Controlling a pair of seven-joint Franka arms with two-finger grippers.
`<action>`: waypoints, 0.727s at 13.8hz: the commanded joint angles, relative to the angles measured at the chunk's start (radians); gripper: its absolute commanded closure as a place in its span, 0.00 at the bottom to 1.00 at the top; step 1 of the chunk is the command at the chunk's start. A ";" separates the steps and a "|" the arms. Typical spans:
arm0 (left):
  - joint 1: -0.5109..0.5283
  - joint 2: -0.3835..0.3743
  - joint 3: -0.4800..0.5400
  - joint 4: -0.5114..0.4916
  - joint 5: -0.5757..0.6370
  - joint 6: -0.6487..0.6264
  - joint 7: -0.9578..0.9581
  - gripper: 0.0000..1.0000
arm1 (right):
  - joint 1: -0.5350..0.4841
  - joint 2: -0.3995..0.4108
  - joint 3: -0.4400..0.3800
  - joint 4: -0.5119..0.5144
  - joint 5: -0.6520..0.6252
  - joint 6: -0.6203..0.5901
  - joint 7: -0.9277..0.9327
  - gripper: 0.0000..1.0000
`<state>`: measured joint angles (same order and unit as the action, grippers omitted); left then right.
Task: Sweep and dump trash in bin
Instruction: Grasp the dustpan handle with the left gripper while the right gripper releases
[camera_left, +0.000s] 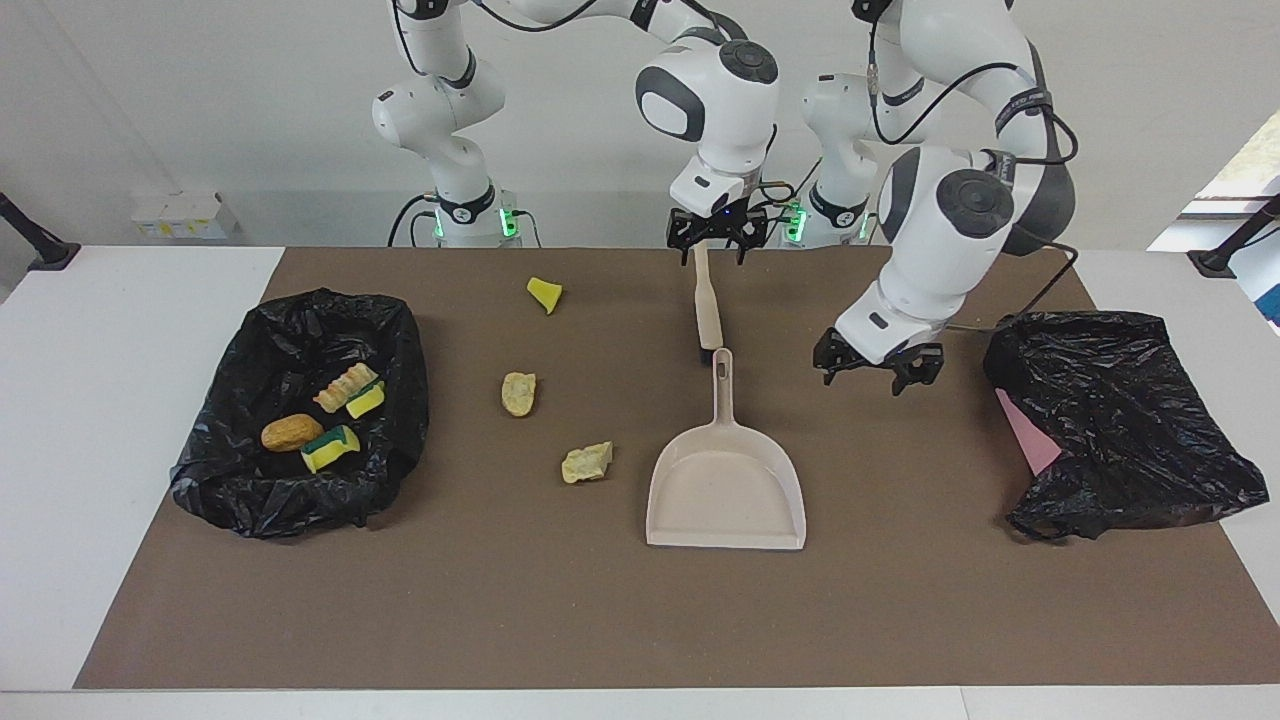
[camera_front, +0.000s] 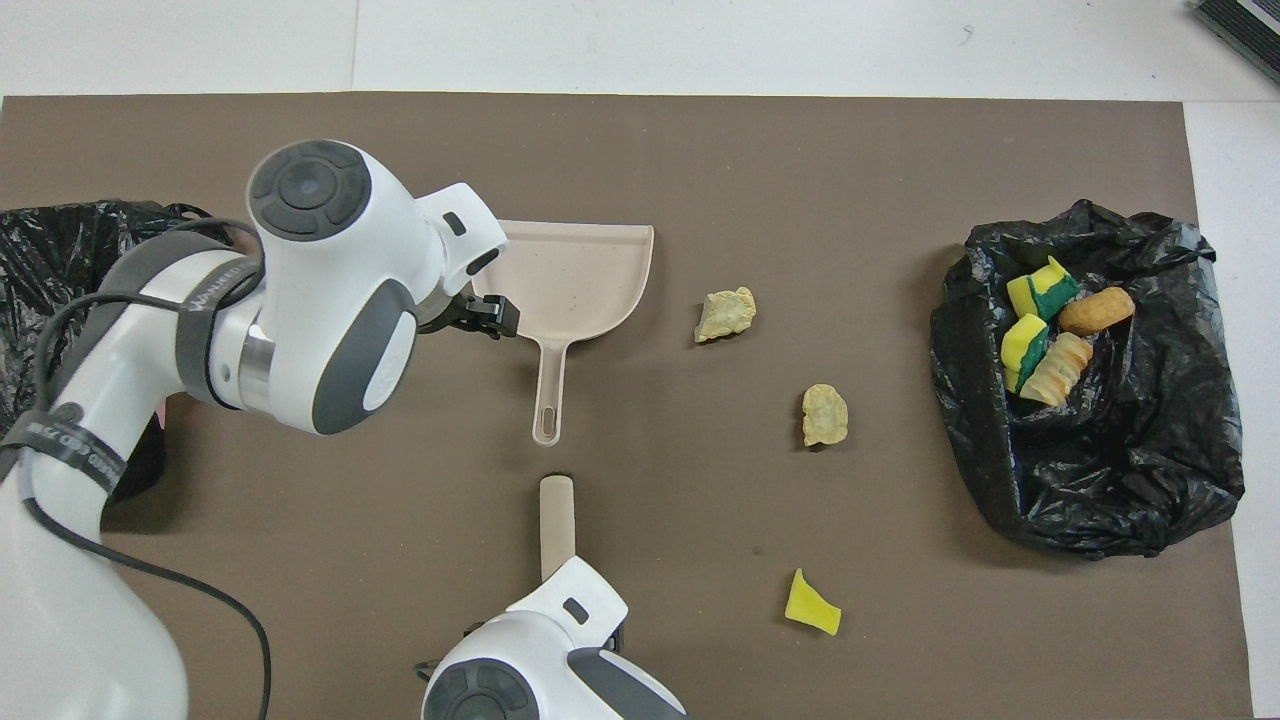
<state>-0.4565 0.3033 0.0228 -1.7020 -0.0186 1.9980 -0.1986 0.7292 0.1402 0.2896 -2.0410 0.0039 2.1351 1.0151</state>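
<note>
Three scraps of trash lie on the brown mat: a yellow sponge bit (camera_left: 545, 293) (camera_front: 812, 603), a tan lump (camera_left: 518, 392) (camera_front: 825, 413) and a pale lump (camera_left: 587, 462) (camera_front: 726, 314). Several more scraps (camera_left: 325, 418) lie in the black-lined bin (camera_left: 215, 470) (camera_front: 1100, 500). The beige dustpan (camera_left: 725, 490) (camera_front: 580, 270) lies flat with its handle toward the robots. The beige brush (camera_left: 706, 300) (camera_front: 556, 520) lies just nearer to the robots. My right gripper (camera_left: 715, 250) is open at the brush's handle end. My left gripper (camera_left: 868, 378) (camera_front: 495, 318) is open and empty, raised beside the dustpan's handle.
A second crumpled black bag (camera_left: 1120, 430) (camera_front: 60, 250) with a pink piece (camera_left: 1030, 435) showing lies at the left arm's end of the table. White table margins surround the mat (camera_left: 550, 600).
</note>
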 joint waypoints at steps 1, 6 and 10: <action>-0.062 -0.012 0.014 -0.088 0.003 0.106 -0.080 0.00 | 0.027 -0.030 -0.004 -0.103 0.053 0.091 0.036 0.12; -0.148 0.026 0.013 -0.139 0.003 0.160 -0.182 0.11 | 0.030 -0.036 -0.001 -0.151 0.114 0.141 0.016 0.34; -0.143 0.027 0.014 -0.122 0.003 0.136 -0.174 1.00 | 0.032 -0.036 -0.001 -0.149 0.134 0.138 0.032 1.00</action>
<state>-0.5954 0.3372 0.0235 -1.8246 -0.0189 2.1308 -0.3715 0.7610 0.1334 0.2892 -2.1608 0.1096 2.2539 1.0340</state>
